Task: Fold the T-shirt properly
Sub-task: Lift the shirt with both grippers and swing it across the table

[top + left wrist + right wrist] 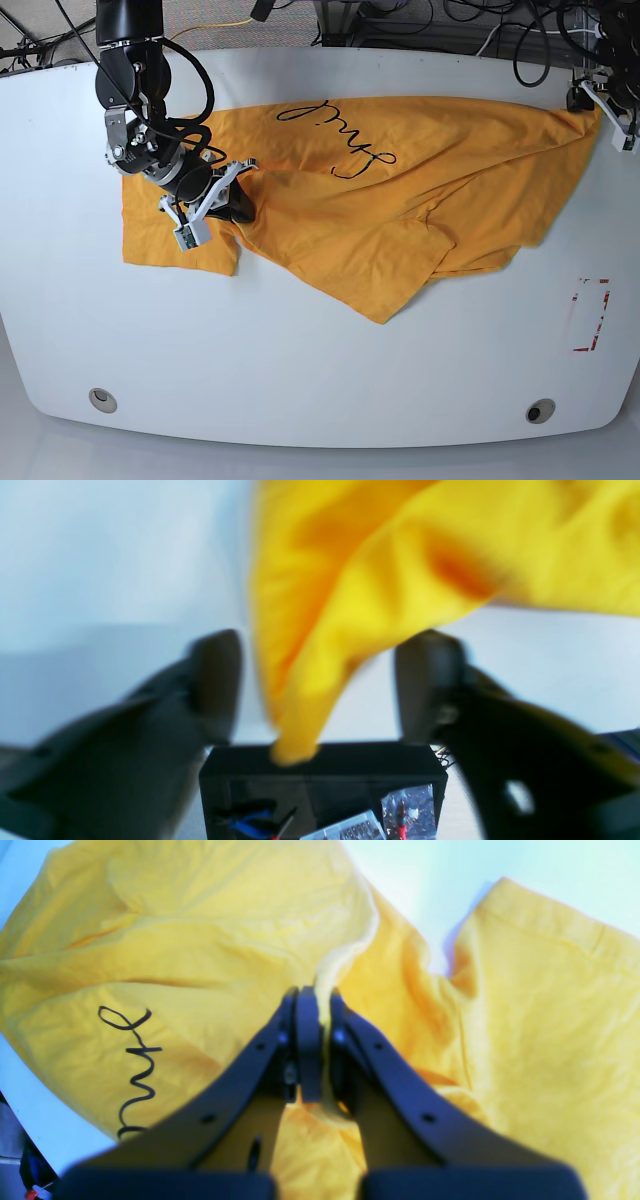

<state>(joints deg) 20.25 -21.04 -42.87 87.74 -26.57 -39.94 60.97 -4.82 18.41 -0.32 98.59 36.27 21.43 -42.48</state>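
Base view: orange-yellow T-shirt (400, 190) spread crumpled across the white table (320, 380), script (340, 140) facing up, one corner drawn out to the far table edge at the view's right, a folded flap drooping toward the near side. At the view's left, right gripper (235, 195) held well above the table near a sleeve, pinching a ridge of fabric; in the right wrist view, jaws pressed together with a pale fold of shirt (325, 1005) caught between the pads. At the view's upper right, left gripper (600, 100) at the shirt's stretched corner; in the left wrist view, left fingers (215, 680) standing apart, a blurred tail of yellow cloth (300, 715) hanging between them without visible contact at either pad. Cannot tell from these pictures whether closing in or letting go there.

Judged step: early spreading and straightening, no neat fold yet made. Next move likely calls for a firm hold at both ends, then pulling the shirt taut and flat before any fold, with care not to drag the near flap into more wrinkles.
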